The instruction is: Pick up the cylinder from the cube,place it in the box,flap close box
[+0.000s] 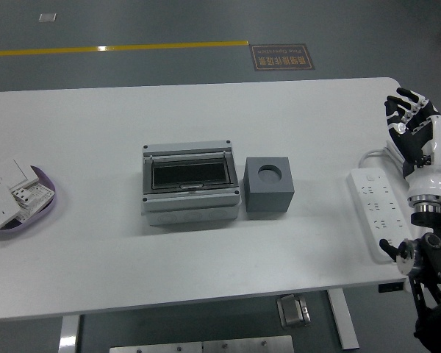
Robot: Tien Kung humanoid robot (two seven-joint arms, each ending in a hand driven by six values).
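At the right table edge, the right hand [415, 126] is raised with fingers spread, holding nothing, above a white power strip [379, 213]. Mid-table, the grey cube [268, 185] shows an empty round socket; beside it the box [190, 184] appears closed, the cylinder possibly inside, unclear.

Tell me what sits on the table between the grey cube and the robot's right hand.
In the head view, a white power strip lies between the cube and the right hand; the remaining stretch of table is bare.
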